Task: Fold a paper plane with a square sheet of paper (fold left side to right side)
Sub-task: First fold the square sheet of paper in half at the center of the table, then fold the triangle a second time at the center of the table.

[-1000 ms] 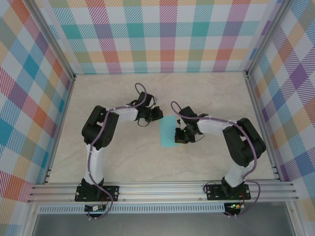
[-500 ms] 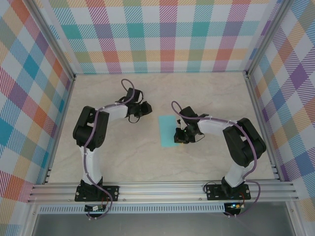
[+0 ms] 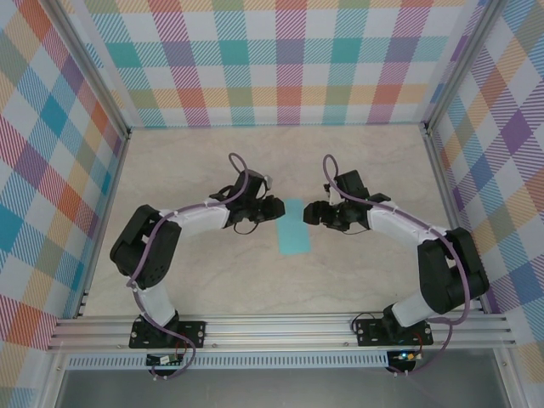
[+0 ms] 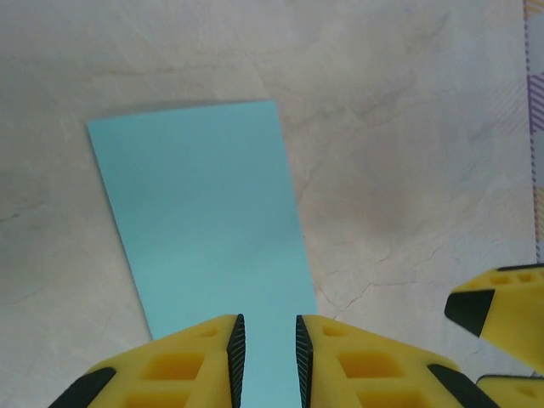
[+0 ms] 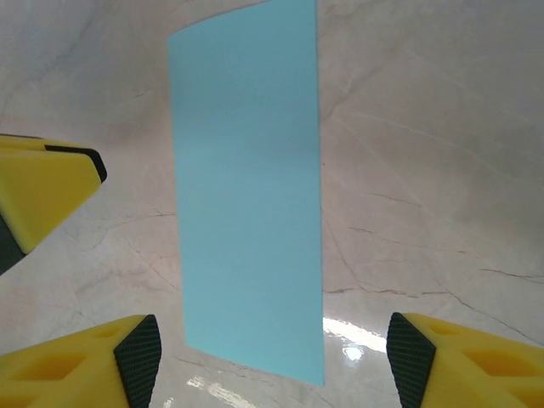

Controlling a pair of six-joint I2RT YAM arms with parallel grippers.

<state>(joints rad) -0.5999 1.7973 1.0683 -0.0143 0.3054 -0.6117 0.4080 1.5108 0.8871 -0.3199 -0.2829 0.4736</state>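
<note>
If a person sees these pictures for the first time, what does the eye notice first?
First the turquoise paper, a narrow rectangle lying flat at the middle of the pale marble-look table. Next the two grippers facing each other over its far end: the left gripper with fingers nearly closed, the right gripper wide open. Around all stand bright pastel checked walls.

Bright, even light — glare on table [image 5: 353, 336] — sharp.

The sheet [image 3: 295, 227] [image 4: 204, 229] [image 5: 248, 187], plain turquoise and folded into a narrow upright rectangle, is lying flat on the marbled table near its middle, with nothing touching it from above.
</note>
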